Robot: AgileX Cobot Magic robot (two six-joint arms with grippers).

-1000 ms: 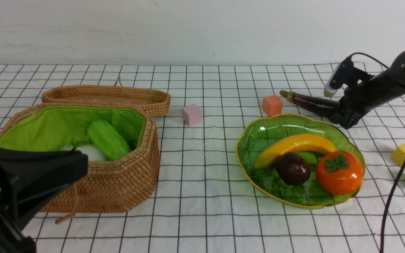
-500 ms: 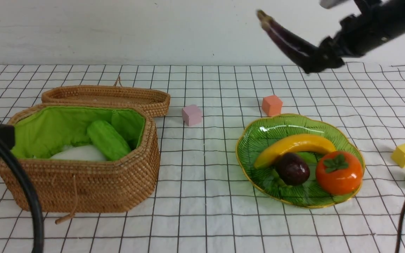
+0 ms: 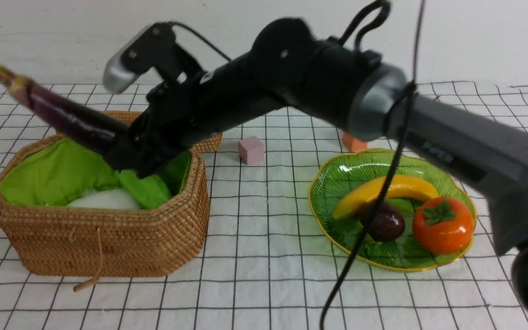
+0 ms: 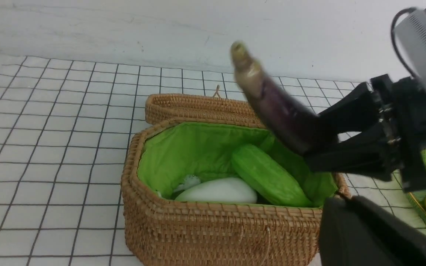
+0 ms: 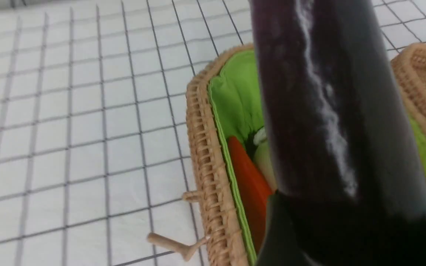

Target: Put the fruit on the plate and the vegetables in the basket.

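Observation:
My right gripper (image 3: 129, 153) is shut on the slim dark-purple eggplant (image 3: 62, 114) and holds it tilted above the wicker basket (image 3: 108, 238), its stem end pointing out past the basket's left rim. The eggplant covers a large part of the right wrist view (image 5: 309, 111). In the basket lie the white radish (image 3: 103, 199), the green cucumber (image 4: 268, 177) and the orange carrot (image 5: 250, 188). The green plate (image 3: 337, 178) at the right holds the banana (image 3: 401, 185), the mangosteen (image 3: 390, 224) and the persimmon (image 3: 442, 224). My left gripper (image 4: 353, 221) shows only as a dark shape beside the basket's near corner.
The flat wicker lid (image 4: 190, 107) lies behind the basket. A pink cube (image 3: 251, 150) sits between basket and plate. An orange cube (image 3: 353, 143) behind the plate is partly hidden by my right arm, which spans the table from the right.
My right arm has lifted the eggplant from behind the plate and swung it left across the table to above the basket. My left arm has left the front view.

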